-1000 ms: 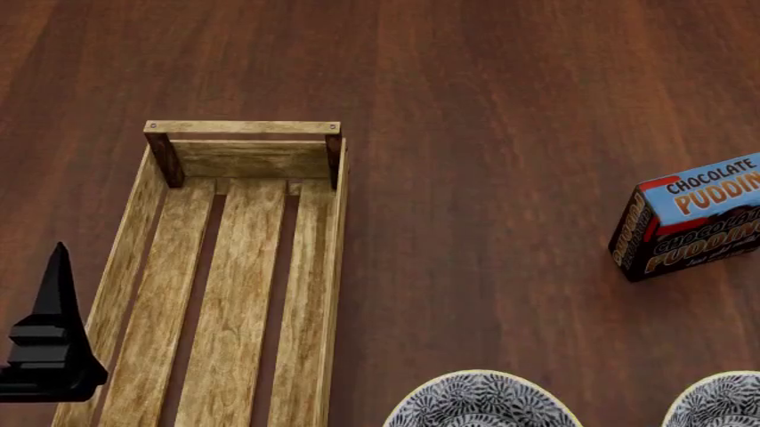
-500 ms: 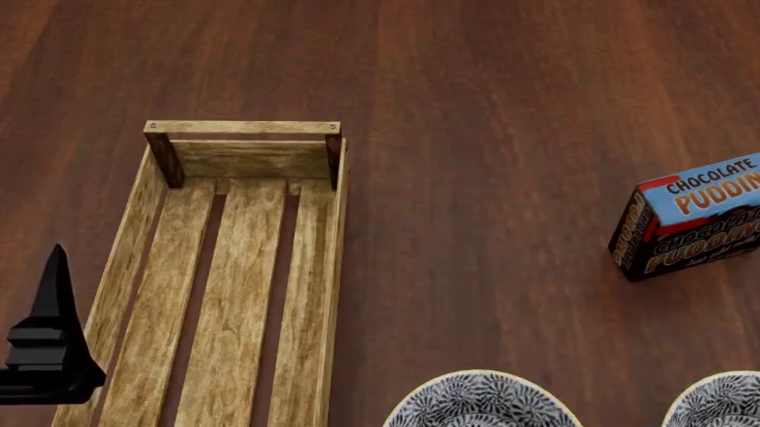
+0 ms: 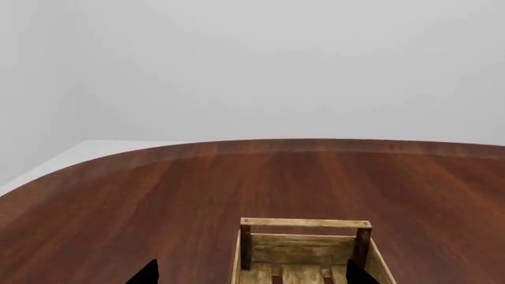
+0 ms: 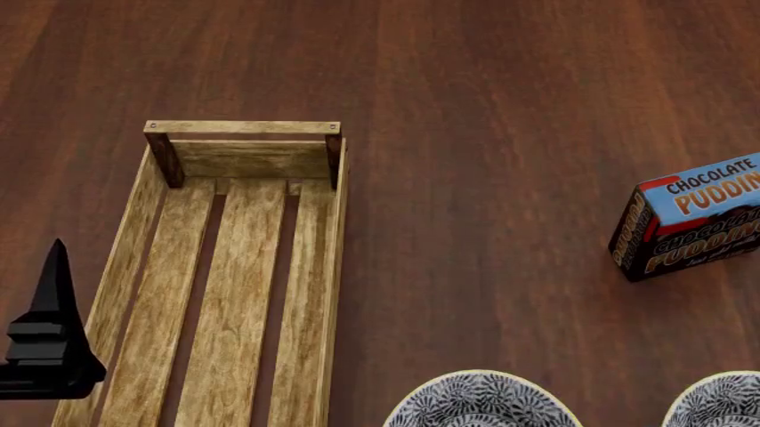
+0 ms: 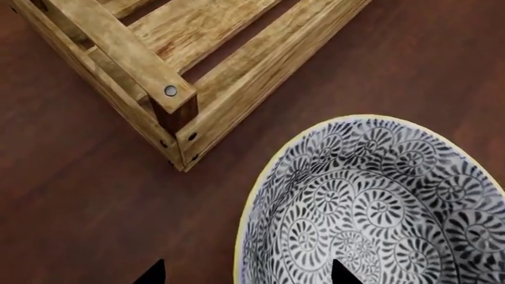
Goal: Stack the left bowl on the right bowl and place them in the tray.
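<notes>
Meanwhile right end effector [image 5: 246,273] (tips apart) over left bowl [image 5: 371,207] — beside tray [image 5: 189,71].

Surface [image 4: 499,107]: dark reddish wood, smooth, slight sheen w/ fine grain. Tray [image 4: 244,129]: pale weathered wood, rough, matt; darker corner posts, metal nail heads. Left bowl [image 5: 371,207]: glazed-looking, blue-black swirl print, yellowish rim. Pudding box [image 4: 689,227]: printed card, glossy. Left hand [image 4: 48,342]: matt black.

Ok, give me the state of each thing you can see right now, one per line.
tray: empty, flat on the table
left bowl: upright, empty, on the table, not stacked
right bowl: upright on the table, mostly out of frame
pudding box: standing, closed
left gripper: open, empty
right gripper: open, empty
</notes>
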